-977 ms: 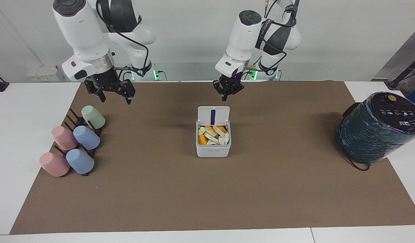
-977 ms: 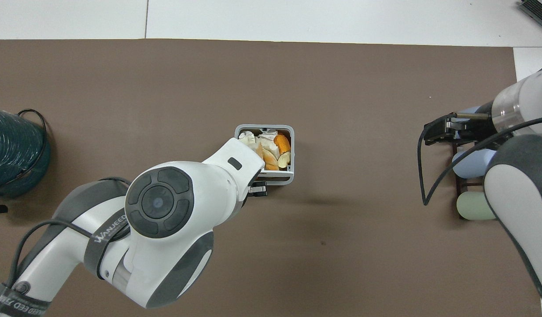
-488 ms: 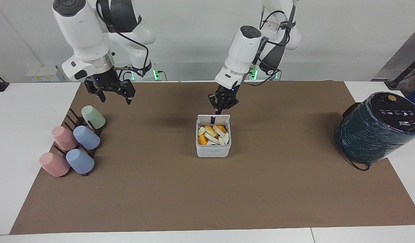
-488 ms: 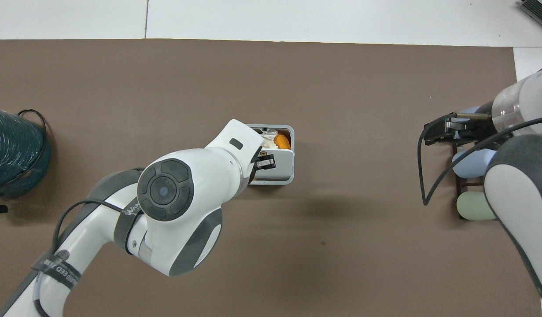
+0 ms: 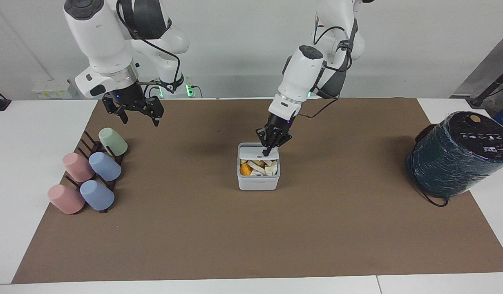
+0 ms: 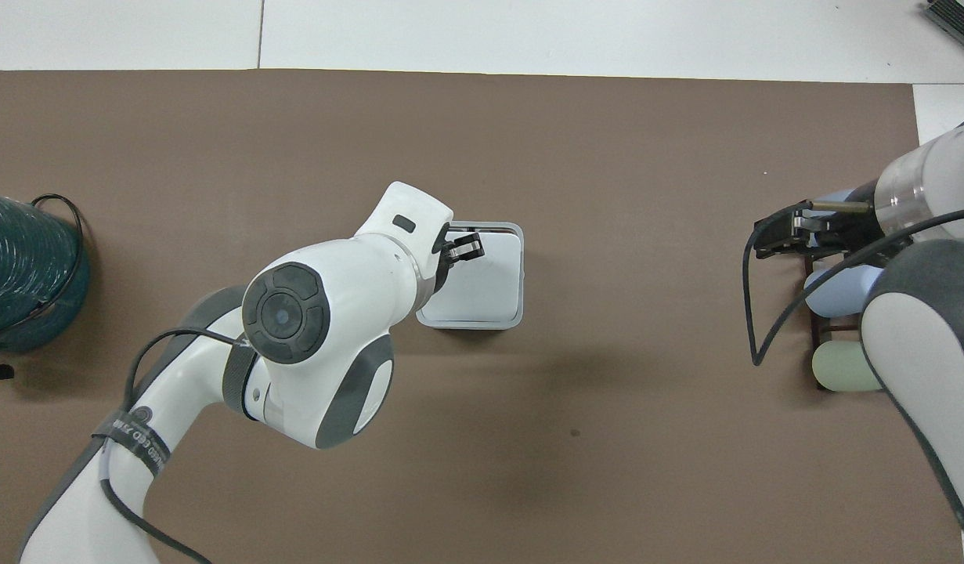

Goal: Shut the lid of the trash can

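Observation:
The small white trash can (image 5: pixel 258 183) stands at the middle of the brown mat, with yellow and orange scraps (image 5: pixel 257 166) showing inside. Its white lid (image 5: pixel 250 152) is tilted low over the opening, the orange-brown dot on top. My left gripper (image 5: pixel 268 152) is shut, its tip pressing on the lid's top near the free edge. In the overhead view the lid (image 6: pixel 485 282) covers the can, with the left gripper (image 6: pixel 466 244) over its farther part. My right gripper (image 5: pixel 139 114) is open and waits over the cup rack's end.
A dark rack with pink, blue and green cups (image 5: pixel 105 166) lies at the right arm's end of the mat. A large dark wrapped cylinder (image 5: pixel 455 157) stands at the left arm's end. The brown mat (image 5: pixel 251 237) covers the table's middle.
The left gripper came down against the upright lid and pushed it forward and down; the lid went from standing open to lying low over the can. The right arm has not moved.

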`<state>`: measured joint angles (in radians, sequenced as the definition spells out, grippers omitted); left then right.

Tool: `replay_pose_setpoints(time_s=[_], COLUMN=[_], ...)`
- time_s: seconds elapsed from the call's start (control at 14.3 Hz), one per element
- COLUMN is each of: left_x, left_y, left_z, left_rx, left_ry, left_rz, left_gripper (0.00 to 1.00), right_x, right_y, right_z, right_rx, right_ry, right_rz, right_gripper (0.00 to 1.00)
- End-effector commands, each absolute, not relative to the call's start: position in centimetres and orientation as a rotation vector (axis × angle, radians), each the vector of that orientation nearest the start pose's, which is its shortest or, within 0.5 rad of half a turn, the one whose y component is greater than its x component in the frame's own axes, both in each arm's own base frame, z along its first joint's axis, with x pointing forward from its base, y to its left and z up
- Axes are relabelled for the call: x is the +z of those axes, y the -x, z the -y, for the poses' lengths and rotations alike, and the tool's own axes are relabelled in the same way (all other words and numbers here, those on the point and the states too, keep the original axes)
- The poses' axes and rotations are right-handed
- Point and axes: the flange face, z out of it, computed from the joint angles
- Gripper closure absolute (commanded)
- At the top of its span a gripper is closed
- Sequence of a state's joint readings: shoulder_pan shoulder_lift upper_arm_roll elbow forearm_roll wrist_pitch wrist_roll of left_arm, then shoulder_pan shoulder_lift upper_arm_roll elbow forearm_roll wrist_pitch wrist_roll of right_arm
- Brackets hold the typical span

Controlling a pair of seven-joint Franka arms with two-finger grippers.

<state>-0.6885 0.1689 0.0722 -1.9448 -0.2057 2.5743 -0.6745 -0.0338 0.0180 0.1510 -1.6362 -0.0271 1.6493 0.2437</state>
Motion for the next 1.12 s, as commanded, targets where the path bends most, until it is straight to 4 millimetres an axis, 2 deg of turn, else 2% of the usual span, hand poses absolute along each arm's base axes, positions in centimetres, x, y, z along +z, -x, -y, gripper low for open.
replay_pose_setpoints(time_s=[0.0, 0.28, 0.49, 0.63, 0.77, 0.91, 1.05], left_x=[42.4, 40.3, 37.3, 36.9, 37.6, 39.4, 42.9], left_y=[-54.0, -54.7, -54.9, -54.9, -55.1, -56.2, -58.6], left_z=[38.2, 38.5, 38.7, 38.6, 38.8, 38.1, 34.3], left_rx=[-0.520, -0.543, -0.528, -0.517, -0.500, -0.414, -0.324], left_ry=[3.477, 3.470, 3.452, 3.447, 3.443, 3.424, 3.394], left_rz=[0.387, 0.385, 0.372, 0.367, 0.354, 0.360, 0.410], left_gripper=[1.00, 1.00, 1.00, 1.00, 1.00, 1.00, 1.00], right_x=[59.1, 59.1, 59.1, 59.1, 59.1, 59.1, 59.1], right_y=[-55.7, -55.7, -55.7, -55.7, -55.7, -55.7, -55.7], right_z=[-6.0, -6.0, -6.0, -6.0, -6.0, -6.1, -6.0], right_rx=[-0.016, -0.016, -0.016, -0.016, -0.016, -0.016, -0.016], right_ry=[3.156, 3.156, 3.156, 3.156, 3.156, 3.156, 3.156], right_rz=[-0.217, -0.217, -0.217, -0.217, -0.217, -0.215, -0.217], right_gripper=[0.00, 0.00, 0.00, 0.00, 0.00, 0.00, 0.00])
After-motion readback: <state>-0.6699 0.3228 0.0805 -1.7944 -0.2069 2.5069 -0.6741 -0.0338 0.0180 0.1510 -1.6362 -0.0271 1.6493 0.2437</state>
